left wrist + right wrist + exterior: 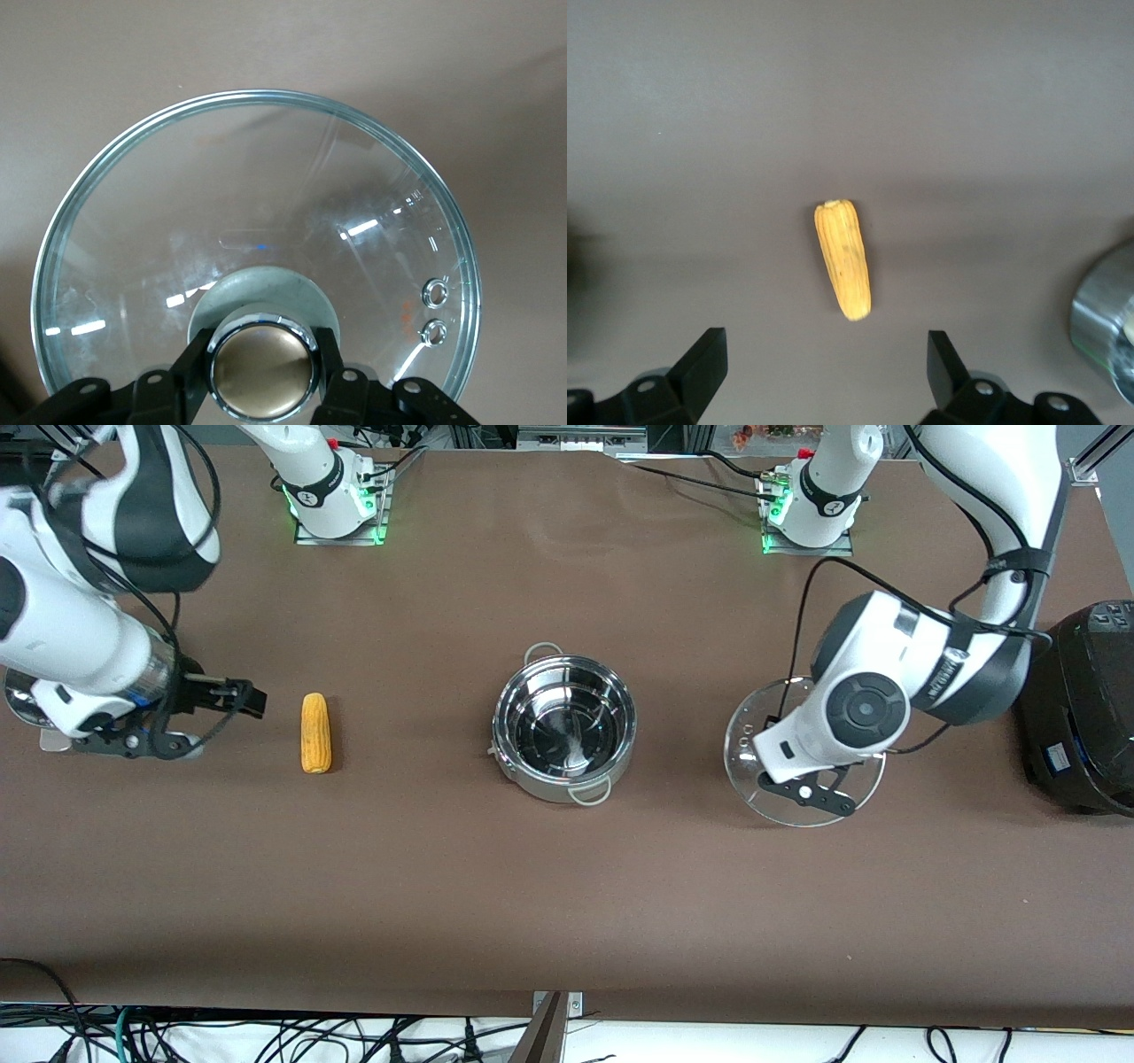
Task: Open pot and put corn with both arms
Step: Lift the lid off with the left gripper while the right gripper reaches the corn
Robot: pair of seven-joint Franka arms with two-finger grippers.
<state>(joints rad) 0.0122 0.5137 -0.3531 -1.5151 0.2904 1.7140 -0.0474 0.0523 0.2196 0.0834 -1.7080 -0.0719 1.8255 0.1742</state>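
The pot [564, 726] stands open at the middle of the front view, empty inside; the glass lid [753, 735] is at middle right, held by its knob [263, 367] in the closed left gripper [263, 372]; whether it rests on the table I cannot tell. The corn [315, 732] lies at middle left; the right gripper [239, 695] is still well above it, jaws wide and empty. The cob looks light, stiff and round, so it may roll; I would take it across its middle. The lid seems fragile and slippery.
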